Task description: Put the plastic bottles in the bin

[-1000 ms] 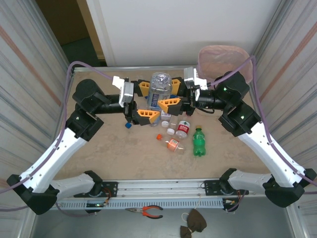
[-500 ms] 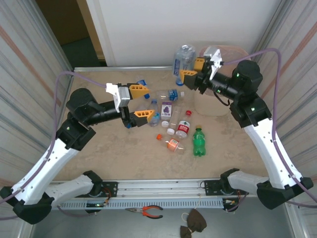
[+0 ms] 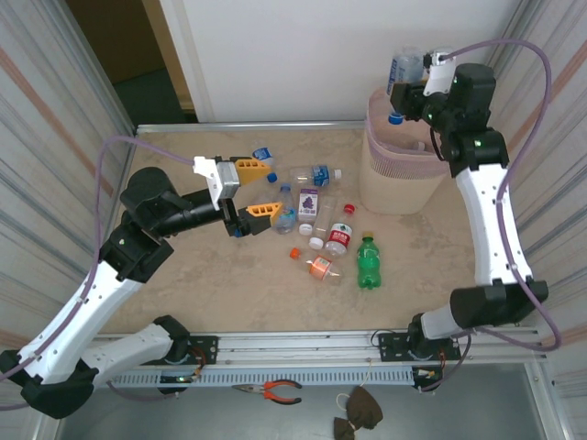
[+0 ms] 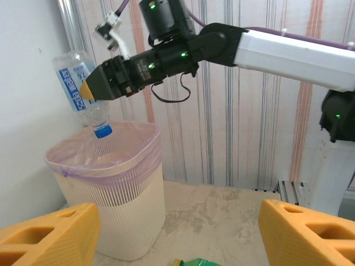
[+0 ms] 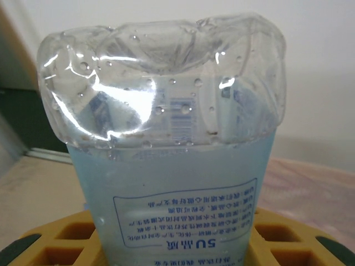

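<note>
Bright, even; glare on bottle [image 5: 166, 155]

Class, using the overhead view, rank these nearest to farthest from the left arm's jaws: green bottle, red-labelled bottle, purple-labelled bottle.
1. Purple-labelled bottle, just right of them.
2. Red-labelled bottle, further right.
3. Green bottle, farthest right, towards the near edge.

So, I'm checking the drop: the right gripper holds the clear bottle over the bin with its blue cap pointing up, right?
No, the blue cap points down. The left wrist view shows the right gripper holding the clear bottle over the bin, cap lowest.
</note>
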